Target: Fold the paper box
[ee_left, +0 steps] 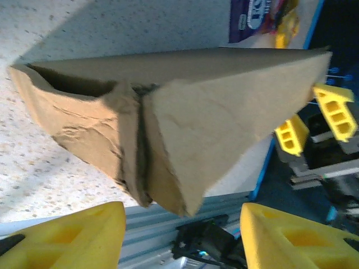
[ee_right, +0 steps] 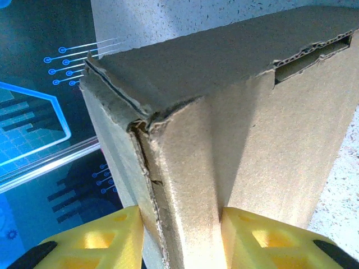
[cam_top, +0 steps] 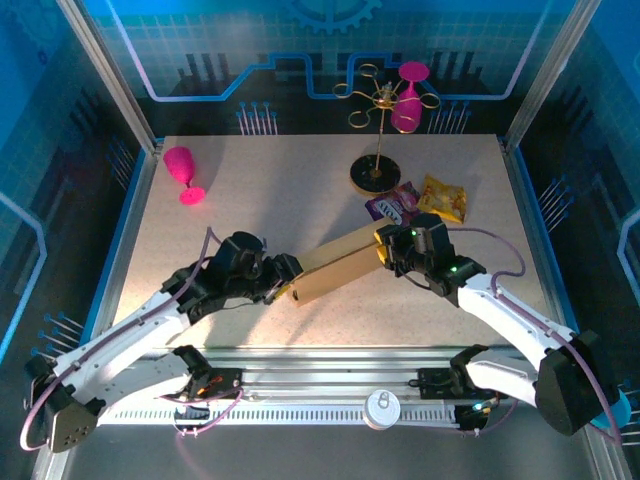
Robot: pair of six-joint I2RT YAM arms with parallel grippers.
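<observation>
A: Where's the paper box (cam_top: 335,265)?
B: Between my two hands. My right gripper (ee_right: 180,212) pinches its end wall, fingers pressed either side.
A: And the left?
B: My left gripper (ee_left: 184,208) gapes wide, the box's corner just at its fingertips, touching neither.

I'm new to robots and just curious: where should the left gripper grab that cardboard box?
Probably the paper box at its near end, approached end-on by the left gripper. That thin, creased end wall faces the gap between the open fingers, while the right gripper pinches the far end.
</observation>
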